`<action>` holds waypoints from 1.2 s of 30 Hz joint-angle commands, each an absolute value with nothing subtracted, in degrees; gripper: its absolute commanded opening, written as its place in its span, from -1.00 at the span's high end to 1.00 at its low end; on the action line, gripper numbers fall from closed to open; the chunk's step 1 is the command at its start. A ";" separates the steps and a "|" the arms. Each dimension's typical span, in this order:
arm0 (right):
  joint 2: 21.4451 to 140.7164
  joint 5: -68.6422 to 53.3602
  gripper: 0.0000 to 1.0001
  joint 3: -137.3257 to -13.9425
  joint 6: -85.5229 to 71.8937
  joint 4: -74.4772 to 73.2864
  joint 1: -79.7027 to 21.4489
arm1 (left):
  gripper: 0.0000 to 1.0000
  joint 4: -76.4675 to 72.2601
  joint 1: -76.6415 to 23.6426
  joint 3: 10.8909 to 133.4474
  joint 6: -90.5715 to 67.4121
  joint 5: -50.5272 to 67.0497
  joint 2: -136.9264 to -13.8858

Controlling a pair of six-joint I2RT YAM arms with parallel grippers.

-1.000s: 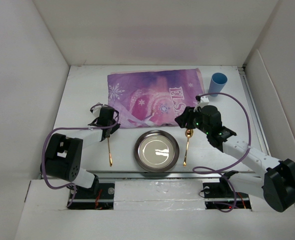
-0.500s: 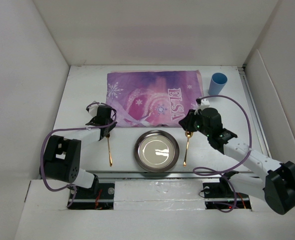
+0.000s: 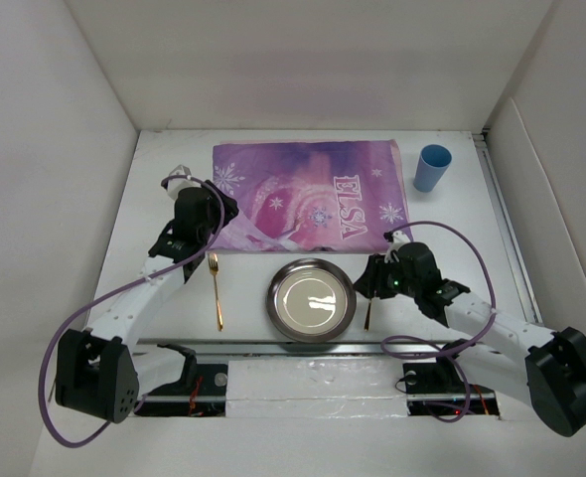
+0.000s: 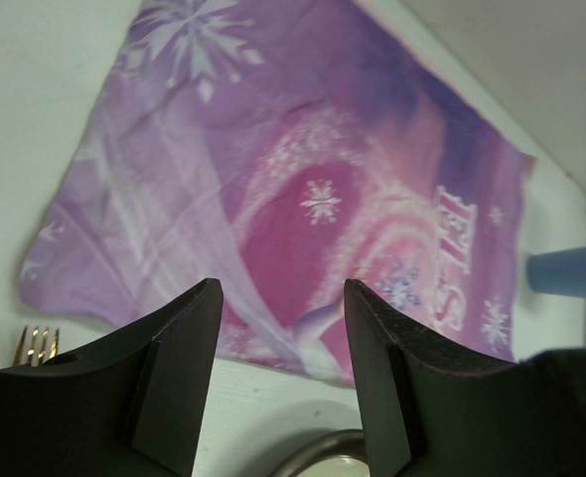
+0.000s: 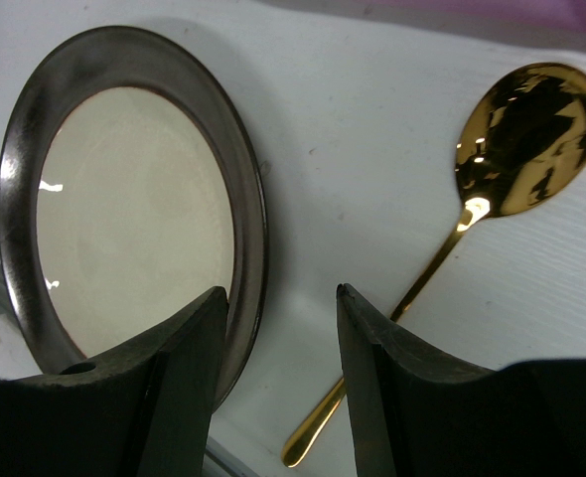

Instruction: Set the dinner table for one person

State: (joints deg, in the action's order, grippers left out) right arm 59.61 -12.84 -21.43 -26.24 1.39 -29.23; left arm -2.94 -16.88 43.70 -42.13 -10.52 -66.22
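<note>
A round metal plate (image 3: 311,300) lies on the white dinner table (image 3: 164,159) near its front edge. Left of the plate lies a gold fork (image 3: 217,293), with its tines (image 4: 37,343) pointing away. On the plate's right lies a gold spoon (image 5: 526,139); from above only its handle (image 3: 367,318) shows under my right arm. My left gripper (image 4: 283,288) hovers open and empty over the left edge of the purple ELSA cloth (image 3: 308,194), beyond the fork. My right gripper (image 5: 278,298) is open and empty between the plate rim (image 5: 248,199) and the spoon handle.
A blue cup (image 3: 433,167) stands at the back right, beside the cloth's right edge. White walls close in the table on the left, back and right. A rail runs along the front edge (image 3: 273,346). Purple cables loop from both arms.
My left gripper has opened, lifted off the fork's tines and moved back over the cloth. My right gripper has moved down towards the spoon and the near edge, jaws open.
</note>
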 commanded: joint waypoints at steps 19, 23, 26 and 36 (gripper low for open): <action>80.78 -27.77 1.00 -21.80 -31.99 22.33 -31.46 | 1.00 8.00 -17.23 51.15 -23.91 -2.72 -44.74; 71.68 -28.83 1.00 -23.20 -32.34 15.24 -31.46 | 0.98 8.26 -17.23 52.03 -20.75 -2.81 -44.12; 64.63 -28.22 1.00 -28.20 -32.52 9.06 -31.99 | 0.88 8.52 -17.23 53.09 -19.60 -2.90 -43.51; 80.57 -33.74 1.00 -54.38 -34.63 16.34 -24.97 | 0.73 4.92 -17.23 48.17 -19.95 -1.85 -40.00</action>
State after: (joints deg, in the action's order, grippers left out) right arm 78.48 -29.71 -45.10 -32.14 5.21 -27.68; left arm 8.10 -16.93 49.25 -20.97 -2.81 -41.67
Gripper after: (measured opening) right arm 0.112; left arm 0.126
